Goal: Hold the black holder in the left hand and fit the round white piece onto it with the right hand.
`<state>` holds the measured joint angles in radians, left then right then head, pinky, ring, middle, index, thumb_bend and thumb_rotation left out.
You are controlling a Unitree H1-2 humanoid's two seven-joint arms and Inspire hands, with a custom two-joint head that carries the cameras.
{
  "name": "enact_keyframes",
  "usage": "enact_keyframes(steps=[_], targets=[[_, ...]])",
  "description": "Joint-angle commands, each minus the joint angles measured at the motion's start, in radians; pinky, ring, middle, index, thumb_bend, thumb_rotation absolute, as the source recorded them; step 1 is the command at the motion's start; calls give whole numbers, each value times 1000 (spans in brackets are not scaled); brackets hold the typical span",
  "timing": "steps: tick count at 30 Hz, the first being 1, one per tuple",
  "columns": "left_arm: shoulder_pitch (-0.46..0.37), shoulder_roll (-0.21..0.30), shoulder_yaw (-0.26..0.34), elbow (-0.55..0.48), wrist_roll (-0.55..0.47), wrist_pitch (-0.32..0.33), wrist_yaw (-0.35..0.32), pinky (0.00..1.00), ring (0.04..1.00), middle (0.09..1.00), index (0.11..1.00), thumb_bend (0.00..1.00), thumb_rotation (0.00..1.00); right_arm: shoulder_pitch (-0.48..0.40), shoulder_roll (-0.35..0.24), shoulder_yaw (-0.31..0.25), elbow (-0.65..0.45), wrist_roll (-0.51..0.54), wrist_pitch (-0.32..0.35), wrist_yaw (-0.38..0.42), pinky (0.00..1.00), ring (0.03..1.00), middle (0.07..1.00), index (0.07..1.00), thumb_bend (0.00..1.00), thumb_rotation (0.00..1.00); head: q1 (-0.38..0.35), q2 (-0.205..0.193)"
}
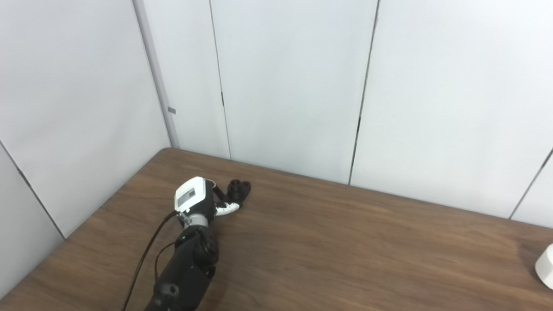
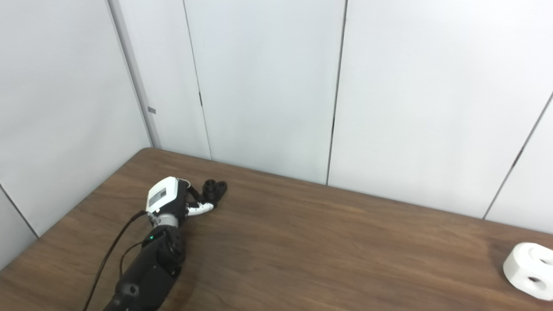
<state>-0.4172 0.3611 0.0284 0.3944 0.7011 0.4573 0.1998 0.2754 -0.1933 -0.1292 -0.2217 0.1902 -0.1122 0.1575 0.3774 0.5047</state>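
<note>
Reaching with our left hand (image 2: 173, 202), fingers touching the small black plastic holder (image 2: 215, 188), grip unclear; round white piece (image 2: 529, 270) lies well apart on the brown wooden table (image 2: 328, 250).

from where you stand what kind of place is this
Probably a lab or test booth, not a home: plain white partition panels wall in a bare wood-grain table, which carries only the black holder by the left robot hand and a round white piece.

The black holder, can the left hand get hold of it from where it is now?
Probably yes. The left hand is right at the black holder, fingers reaching around it, with bare table around and nothing between. Whether it already grips is unclear.
</note>
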Motion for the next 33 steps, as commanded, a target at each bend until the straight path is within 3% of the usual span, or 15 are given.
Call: enact_keyframes(steps=[1, 5, 12, 18, 33], targets=[[-22, 21, -5, 9, -24, -14, 9, 990, 947, 828, 485, 522, 62, 13, 8, -1, 5, 4, 2, -8, 1000, 1000, 998, 971, 564, 1000, -1, 0], [-20, 22, -3, 12, -69, -40, 21, 993, 933, 815, 483, 521, 45, 13, 10, -2, 1, 3, 2, -12, 1000, 1000, 995, 967, 563, 1000, -1, 1], [-15, 39, -36, 14, -90, -43, 21, 873, 887, 800, 484, 519, 42, 15, 7, -2, -4, -3, 3, -13, 1000, 1000, 990, 970, 555, 1000, -8, 6], [-3, 56, -76, -13, -91, -26, -24, 790, 861, 784, 485, 519, 42, 15, 13, 0, -15, -5, 18, -21, 1000, 1000, 987, 968, 562, 1000, -19, 13], [110, 90, -152, -192, -92, -40, -131, 835, 881, 801, 486, 519, 43, 20, 20, 5, -30, -26, 21, -35, 1000, 1000, 975, 959, 577, 1000, -63, 40]])
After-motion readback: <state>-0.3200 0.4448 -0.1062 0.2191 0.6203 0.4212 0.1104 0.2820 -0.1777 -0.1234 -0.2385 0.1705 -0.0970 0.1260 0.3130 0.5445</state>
